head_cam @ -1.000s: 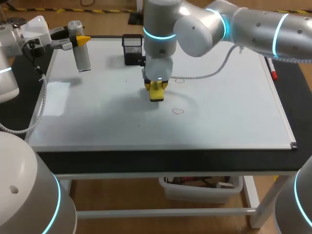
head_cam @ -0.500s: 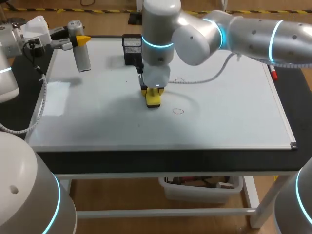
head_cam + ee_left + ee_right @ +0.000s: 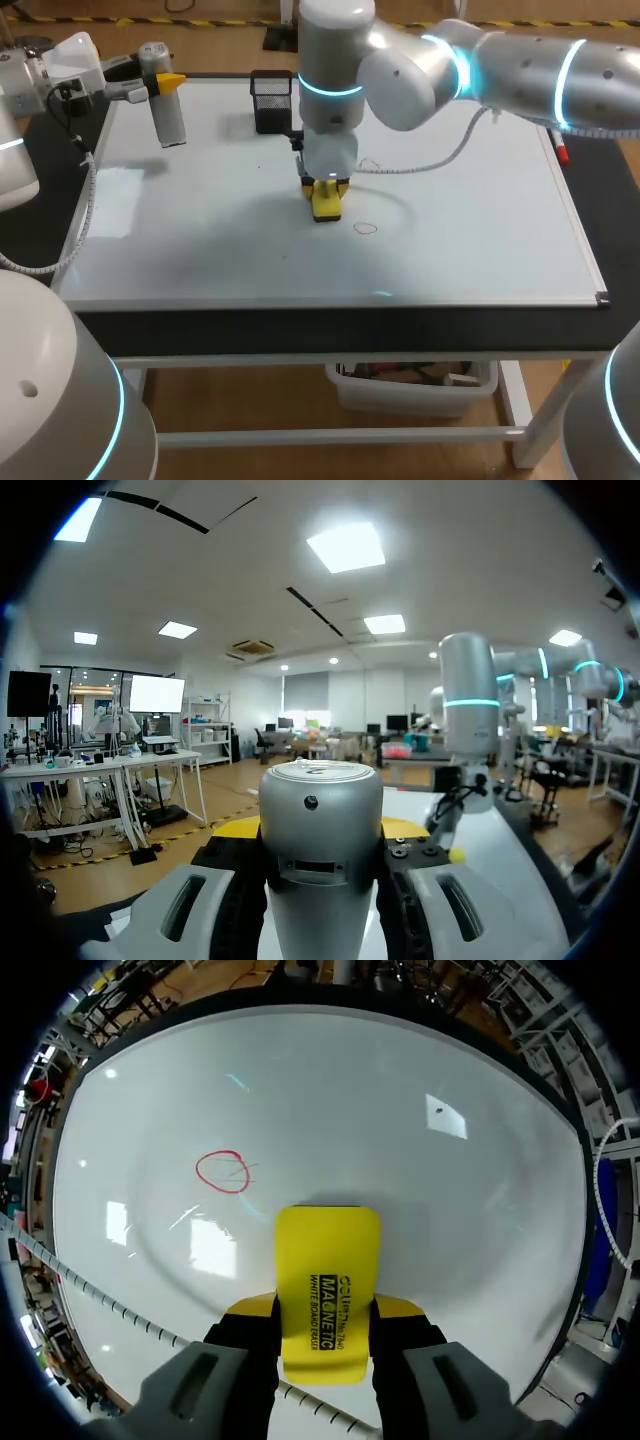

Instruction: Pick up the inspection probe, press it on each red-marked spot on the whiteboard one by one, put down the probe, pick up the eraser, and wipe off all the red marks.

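My right gripper (image 3: 326,190) (image 3: 326,1322) is shut on the yellow eraser (image 3: 326,201) (image 3: 328,1285), held low over the middle of the whiteboard (image 3: 200,250). A red circle mark (image 3: 366,227) (image 3: 223,1172) lies just right of the eraser on the board. A fainter red mark (image 3: 369,164) sits behind it, beside my right wrist. At the board's back left corner, above the surface, my left gripper (image 3: 160,82) (image 3: 322,830) is shut on the silver cylindrical probe (image 3: 166,110) (image 3: 320,850).
A black mesh pen holder (image 3: 271,100) stands at the back of the board, just behind my right wrist. A red marker (image 3: 560,150) lies along the board's right edge. A white cable (image 3: 420,155) trails from the right arm over the board.
My right arm lowered the eraser a little toward the board, swinging slightly left and then back right. The left arm and probe have not moved.
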### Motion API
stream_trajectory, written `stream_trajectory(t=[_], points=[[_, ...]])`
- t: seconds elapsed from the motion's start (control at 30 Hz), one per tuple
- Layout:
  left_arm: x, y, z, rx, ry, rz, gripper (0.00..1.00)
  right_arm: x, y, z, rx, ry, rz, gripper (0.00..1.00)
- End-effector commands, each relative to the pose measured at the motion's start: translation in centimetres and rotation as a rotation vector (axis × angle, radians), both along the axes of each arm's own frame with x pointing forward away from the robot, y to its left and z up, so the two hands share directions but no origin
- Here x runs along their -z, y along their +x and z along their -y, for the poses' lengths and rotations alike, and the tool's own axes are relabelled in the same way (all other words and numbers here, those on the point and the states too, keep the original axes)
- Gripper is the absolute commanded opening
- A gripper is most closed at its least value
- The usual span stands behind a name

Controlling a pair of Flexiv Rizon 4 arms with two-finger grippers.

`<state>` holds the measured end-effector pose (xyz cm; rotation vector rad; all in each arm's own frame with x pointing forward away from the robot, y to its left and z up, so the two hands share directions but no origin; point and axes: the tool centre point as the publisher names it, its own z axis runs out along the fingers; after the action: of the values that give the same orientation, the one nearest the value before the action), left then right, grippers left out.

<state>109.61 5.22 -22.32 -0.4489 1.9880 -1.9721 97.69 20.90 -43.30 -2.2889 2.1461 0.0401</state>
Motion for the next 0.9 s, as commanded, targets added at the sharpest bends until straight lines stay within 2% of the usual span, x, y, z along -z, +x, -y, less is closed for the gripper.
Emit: stream_trajectory(t=[0.03, 0.3, 0.5, 0.67, 0.9], points=[[0.0, 0.0, 0.0, 0.000, -0.002, 0.003, 0.00, 0.5, 0.1, 1.4, 0.009, -0.001, 0.000, 0.00], [0.0, 0.0, 0.0, 0.000, -0.002, 0.003, 0.00, 0.6, 0.4, 3.1, 0.046, -0.020, 0.002, 0.00], [0.0, 0.0, 0.0, 0.000, -0.002, 0.003, 0.00, -1.7, 0.8, 4.2, 0.058, -0.013, 0.017, 0.00], [0.0, 0.0, 0.0, 0.000, -0.002, 0.003, 0.00, -3.3, 1.8, 6.9, 0.098, -0.019, 0.027, 0.00], [0.0, 0.0, 0.0, 0.000, -0.002, 0.003, 0.00, -4.2, 2.7, 12.6, 0.225, -0.041, 0.045, 0.00]])
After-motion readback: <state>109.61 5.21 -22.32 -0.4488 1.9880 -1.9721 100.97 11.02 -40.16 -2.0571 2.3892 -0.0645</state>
